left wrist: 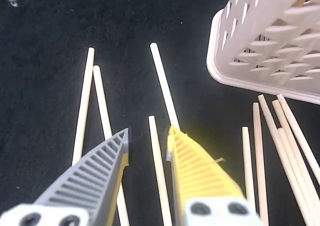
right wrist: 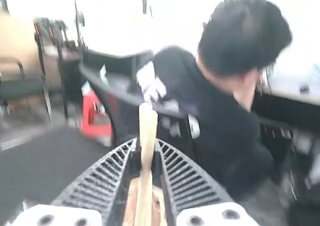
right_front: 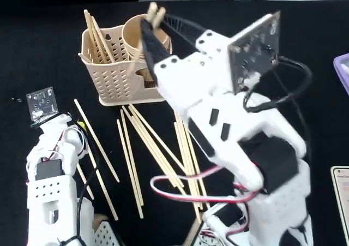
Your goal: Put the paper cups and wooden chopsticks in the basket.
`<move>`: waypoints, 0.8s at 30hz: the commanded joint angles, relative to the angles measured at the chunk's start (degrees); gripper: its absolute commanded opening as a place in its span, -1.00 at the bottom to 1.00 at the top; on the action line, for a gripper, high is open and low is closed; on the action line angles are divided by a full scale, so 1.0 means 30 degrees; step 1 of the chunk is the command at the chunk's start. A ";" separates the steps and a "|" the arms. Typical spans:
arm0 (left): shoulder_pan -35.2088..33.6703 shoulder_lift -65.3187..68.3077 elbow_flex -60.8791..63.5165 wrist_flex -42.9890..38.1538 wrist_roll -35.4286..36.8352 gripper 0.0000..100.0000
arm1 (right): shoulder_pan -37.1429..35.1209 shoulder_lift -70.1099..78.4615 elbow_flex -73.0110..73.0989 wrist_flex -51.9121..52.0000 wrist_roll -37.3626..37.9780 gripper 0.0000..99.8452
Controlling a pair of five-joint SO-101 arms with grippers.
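Many loose chopsticks [right_front: 158, 148] lie mid-table in the high view, near the far-edge basket [right_front: 117, 82] holding a paper cup [right_front: 131, 30], the right gripper [right_front: 151, 21] above it. Left wrist view: the left gripper [left wrist: 147, 133] gapes empty over them. Right wrist view: jaws clamp a chopstick pair [right wrist: 146, 121].

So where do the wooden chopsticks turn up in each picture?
High view: loose chopsticks lie on the table before the basket; two stick up from the right claw.
Left wrist view: several lie around the open left claw.
Right wrist view: pinched in that claw.
Shared landmark: the basket's holed wall, high and left wrist views.
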 commanded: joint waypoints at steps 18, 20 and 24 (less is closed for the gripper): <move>0.0132 -0.0293 -0.0249 -0.0352 0.0029 -0.73 | -0.0469 0.8571 0.0806 -0.6300 -0.0117 -0.98; 0.0132 -0.0293 -0.0249 -0.0352 0.0000 -0.73 | -0.0469 0.8659 0.0806 -0.5919 -0.0088 -0.95; 0.0132 -0.0293 -0.0249 -0.0352 0.0000 -0.73 | -0.0469 0.8220 0.0073 -0.3897 -0.0205 -0.65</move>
